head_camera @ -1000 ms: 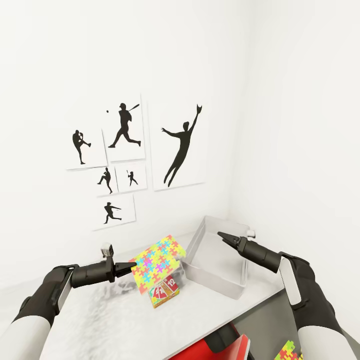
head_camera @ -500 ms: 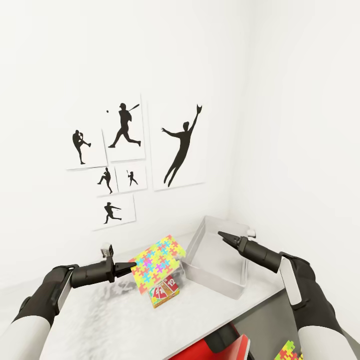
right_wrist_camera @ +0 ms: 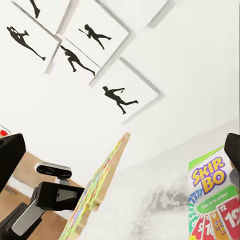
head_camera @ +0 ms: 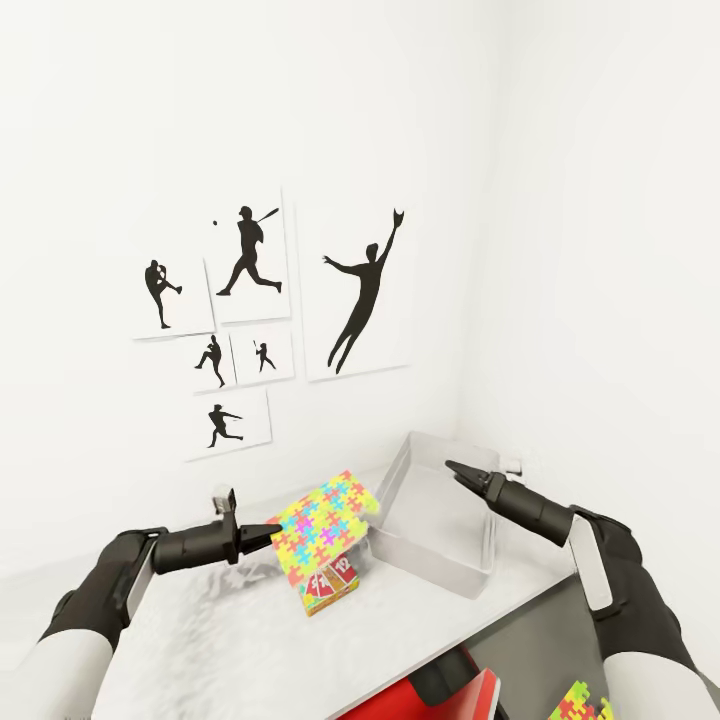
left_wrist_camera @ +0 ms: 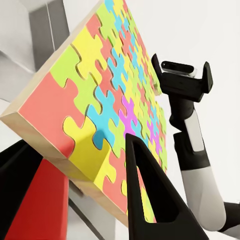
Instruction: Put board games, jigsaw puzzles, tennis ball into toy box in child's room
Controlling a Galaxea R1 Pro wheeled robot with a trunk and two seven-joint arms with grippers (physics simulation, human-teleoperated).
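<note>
My left gripper [head_camera: 268, 531] is shut on the edge of a bright jigsaw puzzle [head_camera: 325, 522], holding it tilted in the air. In the left wrist view the jigsaw puzzle [left_wrist_camera: 110, 100] sits between the two fingers [left_wrist_camera: 147, 200]. Just under it, the "SKIP BO" board game [head_camera: 330, 585] lies on the table [head_camera: 200, 640]. To its right stands the pale grey toy box [head_camera: 430, 565], with nothing in the part of it that I see. My right gripper [head_camera: 455, 468] hovers over the box with its fingers spread. The right wrist view looks past them at the SKIP BO box [right_wrist_camera: 207, 200] and the puzzle [right_wrist_camera: 95, 195].
A second jigsaw puzzle [head_camera: 580, 703] shows low at the bottom right, beyond the table's edge. A red and black thing [head_camera: 440, 695] lies below the table's front edge. The walls meet in a corner right behind the toy box, with baseball silhouette pictures [head_camera: 250, 310] above.
My left gripper has carried the puzzle a little to the right, toward the toy box. The right gripper has shifted slightly right.
</note>
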